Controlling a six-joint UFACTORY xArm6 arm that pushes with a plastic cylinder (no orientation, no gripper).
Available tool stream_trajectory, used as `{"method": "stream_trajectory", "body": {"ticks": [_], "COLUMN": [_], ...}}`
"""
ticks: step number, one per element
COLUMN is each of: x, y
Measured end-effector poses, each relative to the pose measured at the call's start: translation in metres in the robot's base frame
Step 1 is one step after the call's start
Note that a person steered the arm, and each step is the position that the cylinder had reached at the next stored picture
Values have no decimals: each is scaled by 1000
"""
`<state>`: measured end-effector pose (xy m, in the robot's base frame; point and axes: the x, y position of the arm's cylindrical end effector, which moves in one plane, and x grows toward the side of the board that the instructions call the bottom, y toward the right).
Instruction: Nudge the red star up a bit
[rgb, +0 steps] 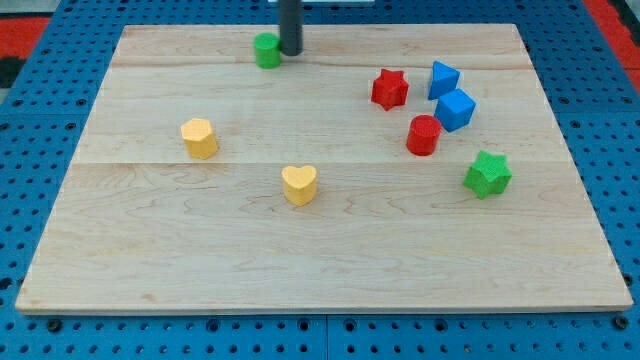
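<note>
The red star lies on the wooden board at the view's upper right. My tip stands at the view's top centre, touching or just right of a green round block. The tip is far to the left of the red star and a little above it.
A blue block and a second blue block lie right of the red star. A red round block lies below it. A green star is lower right. A yellow hexagonal block and a yellow heart lie left and centre.
</note>
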<state>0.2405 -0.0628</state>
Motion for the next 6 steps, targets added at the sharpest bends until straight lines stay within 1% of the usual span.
{"method": "stream_trajectory", "body": {"ticks": [1,2,4,5,6], "x": [0,-1,20,66,101], "y": [-27,-33,26,14,15]}}
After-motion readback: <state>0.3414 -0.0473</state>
